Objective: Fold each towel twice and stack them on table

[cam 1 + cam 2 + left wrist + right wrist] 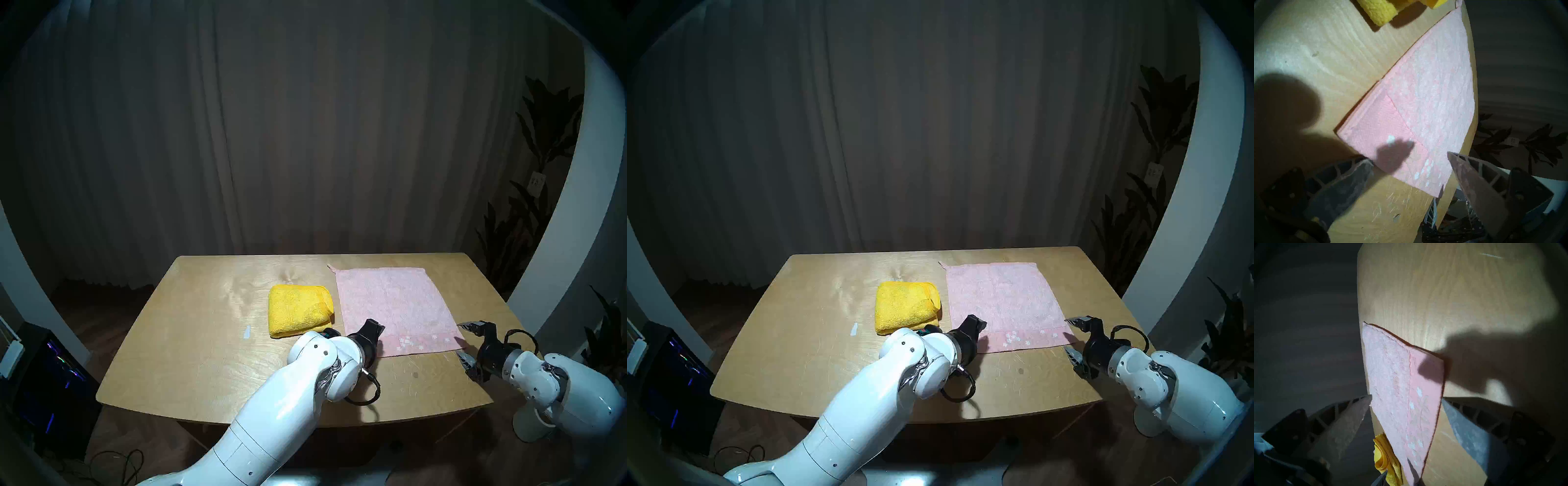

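The yellow towel lies folded into a thick square at the middle of the table. The pink towel lies spread flat to its right, flower band along the near edge. My left gripper is open and empty just above the pink towel's near-left corner. My right gripper is open and empty at the near-right corner, one finger on each side of it. The yellow towel also shows at the edge of both wrist views.
A small white tape strip lies left of the yellow towel. A dark curtain hangs behind the table. A lit computer case stands on the floor at the left, and plants stand at the right.
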